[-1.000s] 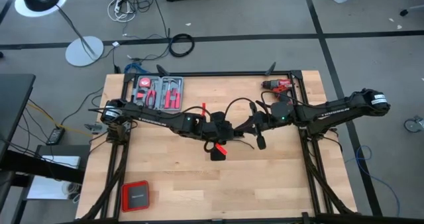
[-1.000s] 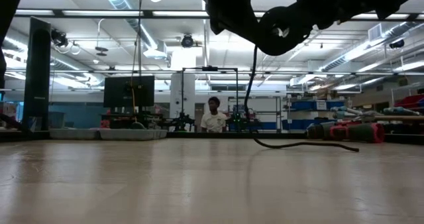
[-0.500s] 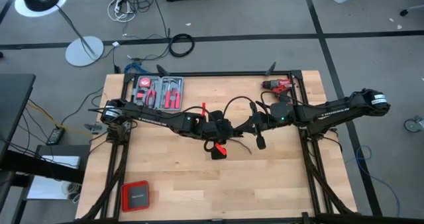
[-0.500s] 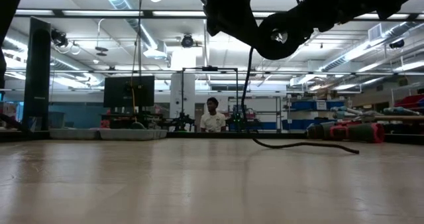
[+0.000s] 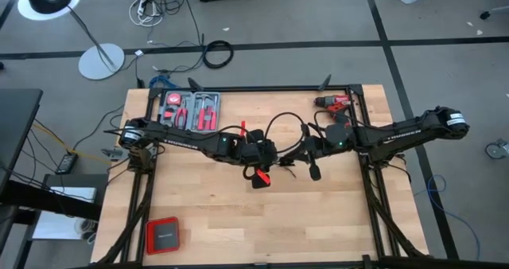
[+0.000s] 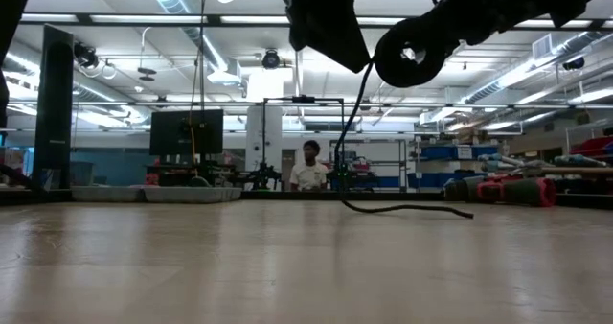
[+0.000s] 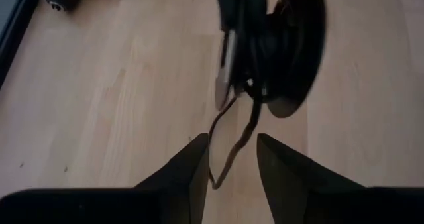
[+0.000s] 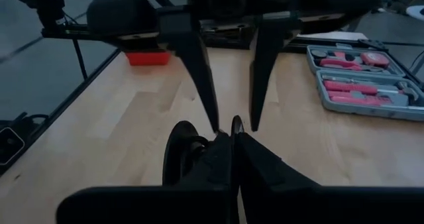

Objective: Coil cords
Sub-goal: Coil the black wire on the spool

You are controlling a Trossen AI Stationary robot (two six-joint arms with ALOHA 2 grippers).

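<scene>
Both arms meet above the middle of the table (image 5: pixel 199 221). The right hand (image 8: pixel 233 126) is closed tight on the thin black cord (image 5: pixel 280 124), which makes an arch between the two arms and drops to the wood. The left hand (image 7: pixel 232 159) has its fingers apart, the cord hanging between them, not gripped.

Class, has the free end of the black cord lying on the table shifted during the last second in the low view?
Yes. The cord's free end slid leftward, away from the red drill, which stayed put.
</scene>
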